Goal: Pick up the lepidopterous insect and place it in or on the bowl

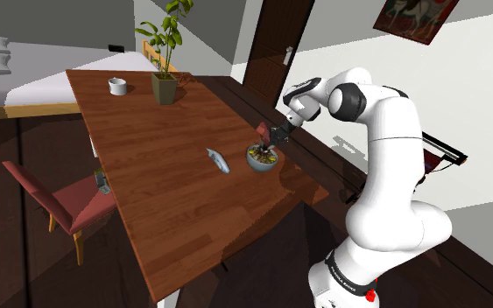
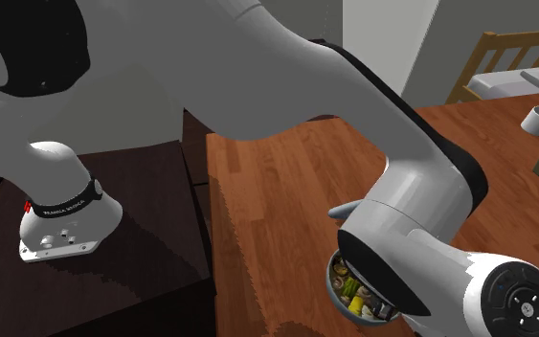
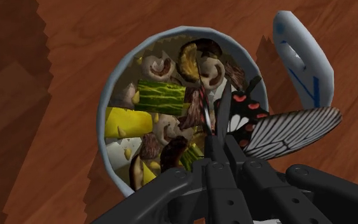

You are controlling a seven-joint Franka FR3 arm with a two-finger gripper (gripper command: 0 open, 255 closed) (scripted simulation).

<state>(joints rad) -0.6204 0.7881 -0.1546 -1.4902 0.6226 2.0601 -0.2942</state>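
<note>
While my gripper (image 3: 213, 130) hangs over the bowl (image 3: 185, 28) of food, I see it pinching the butterfly (image 3: 292, 130) tight, and the stripy wings stick out over the bowl's rim.

Open tabletop (image 1: 165, 201) around bowl (image 3: 103, 114); blue-white object (image 3: 301, 57) just beside rim; plant (image 1: 165, 66) well apart.

In the second exterior view the arm hides most of the bowl (image 2: 330, 280), in the wrist view the fingers (image 3: 217, 156) cover the body of the butterfly (image 3: 292, 130) they clasp, and in the shoulder view it is too small to make out.
</note>
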